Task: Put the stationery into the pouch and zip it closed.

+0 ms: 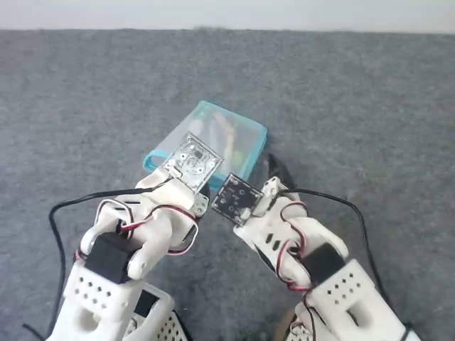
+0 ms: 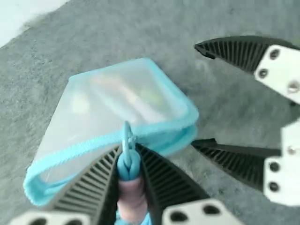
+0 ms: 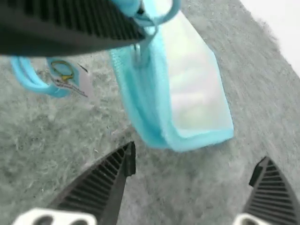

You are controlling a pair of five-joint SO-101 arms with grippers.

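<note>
The black ribbed fingers (image 2: 159, 176) of the left gripper (image 2: 126, 151) are pressed together on the blue zipper pull (image 2: 125, 165) of a translucent, soft-sided pouch with light-blue fabric trim (image 2: 117, 101), pinching it at the pouch's zippered edge. The pouch lies on the grey felt-covered desk (image 1: 370, 106), just ahead of both arms, with that zippered edge turned toward them. Blurred shapes in green, pink and tan (image 1: 231, 138) show through its frosted wall. They are likely the stationery, though no single item can be told apart. Just beside the pouch's near corner, the right gripper (image 3: 192, 171) hovers over the felt. Its own black ribbed fingers (image 3: 105, 185) are spread wide, with nothing between them, and they stand apart from the pouch. A light-blue loop strap (image 3: 26, 75) with a small gold-coloured clip (image 3: 61, 70) lies on the desk near the zippered edge, under the left gripper.
</note>
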